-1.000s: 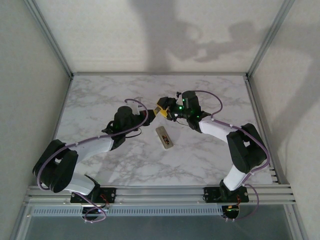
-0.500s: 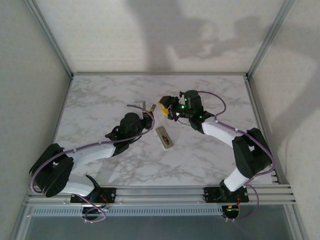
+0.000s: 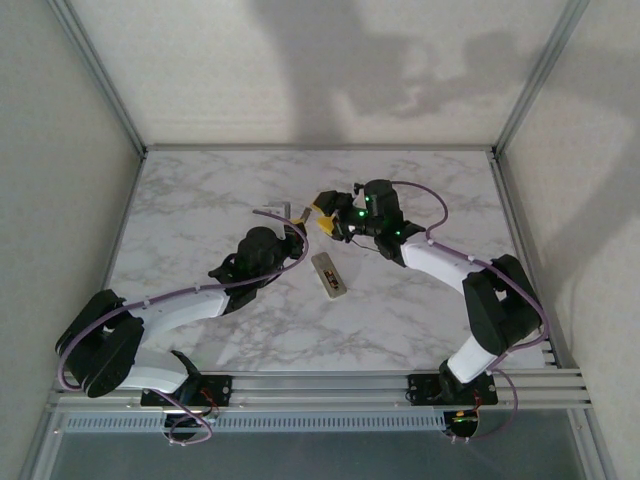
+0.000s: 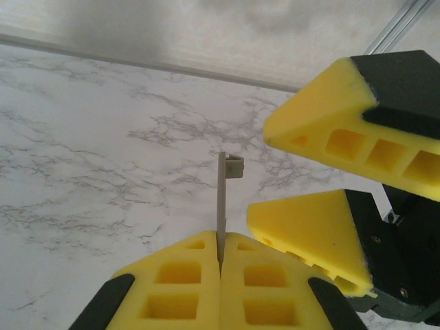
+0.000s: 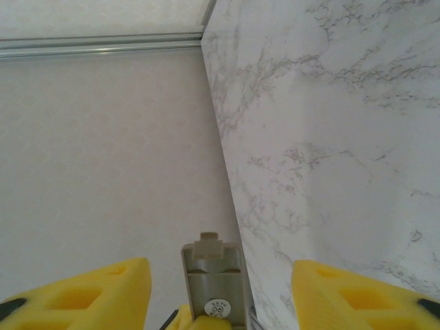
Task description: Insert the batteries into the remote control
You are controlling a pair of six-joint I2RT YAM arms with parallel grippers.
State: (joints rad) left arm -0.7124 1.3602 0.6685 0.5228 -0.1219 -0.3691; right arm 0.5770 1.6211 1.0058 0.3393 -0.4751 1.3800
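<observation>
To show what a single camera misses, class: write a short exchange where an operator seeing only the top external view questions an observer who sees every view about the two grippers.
Operator: What is the left gripper holding?
Observer: The left gripper is shut on a thin flat grey plastic cover, seen edge-on in the left wrist view.
Operator: Is the right gripper gripping it too?
Observer: No. The right gripper is open, its yellow fingers apart and beside the cover without touching.
</observation>
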